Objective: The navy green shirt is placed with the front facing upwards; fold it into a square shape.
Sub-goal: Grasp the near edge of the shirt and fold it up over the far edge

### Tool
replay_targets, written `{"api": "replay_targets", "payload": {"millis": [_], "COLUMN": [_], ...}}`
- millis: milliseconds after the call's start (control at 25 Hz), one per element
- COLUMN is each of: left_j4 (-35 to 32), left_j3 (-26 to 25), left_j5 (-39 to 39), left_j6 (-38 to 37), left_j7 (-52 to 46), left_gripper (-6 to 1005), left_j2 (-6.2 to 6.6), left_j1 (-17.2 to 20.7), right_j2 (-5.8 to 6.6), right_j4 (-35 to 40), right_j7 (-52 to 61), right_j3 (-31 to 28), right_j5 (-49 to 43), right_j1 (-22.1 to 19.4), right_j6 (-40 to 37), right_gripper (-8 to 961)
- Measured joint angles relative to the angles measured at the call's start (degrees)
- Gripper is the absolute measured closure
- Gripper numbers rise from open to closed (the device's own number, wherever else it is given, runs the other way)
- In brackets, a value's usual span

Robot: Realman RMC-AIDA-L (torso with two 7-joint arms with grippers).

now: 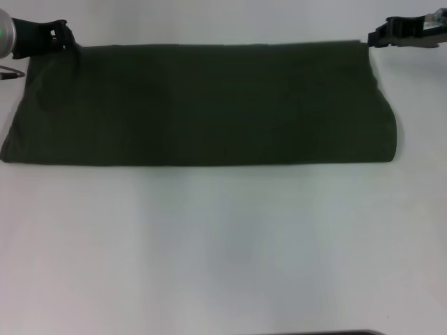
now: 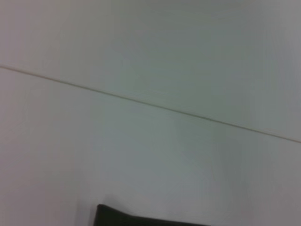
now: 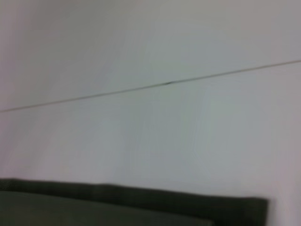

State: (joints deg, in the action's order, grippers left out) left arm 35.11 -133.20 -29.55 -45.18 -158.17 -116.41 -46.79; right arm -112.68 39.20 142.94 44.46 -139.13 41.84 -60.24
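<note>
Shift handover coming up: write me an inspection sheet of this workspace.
Surface: white table, bare in front of the shirt.
Job's things: navy green shirt folded into a long horizontal band, rounded fold at its right end; no lettering visible.
Clutter: nothing seen.
Grippers: left claw at the band's far left corner; right claw at its far right corner.
Cables: thin dark cable end at the left edge.
Surroundings: thin seam line across the white surface; dark edge at the near border.
</note>
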Motion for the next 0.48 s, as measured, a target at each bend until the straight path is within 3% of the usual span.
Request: {"api": "replay_targets", "payload": {"millis": [200,480], "left_j4": [0.1,3.6], "left_j3": [0.0,-0.8], "left_j5": [0.1,0.0], "left_j6": [0.3,-2.3], "left_j7": [-1.1,-1.4], "left_gripper": [752,530], "left_j2": [0.12,0.49], "left_j1": [0.3,2.5], "right_j2": [1.76,2.74], "right_j4": [0.0,0.8], "right_j7": [2.3,2.4], "right_j3": [-0.5,-0.5], "right_j5": [0.1,0.3], "right_j1": [0.4,1.3], "right_j6": [0.6,-3.4], "right_gripper": [766,619]}}
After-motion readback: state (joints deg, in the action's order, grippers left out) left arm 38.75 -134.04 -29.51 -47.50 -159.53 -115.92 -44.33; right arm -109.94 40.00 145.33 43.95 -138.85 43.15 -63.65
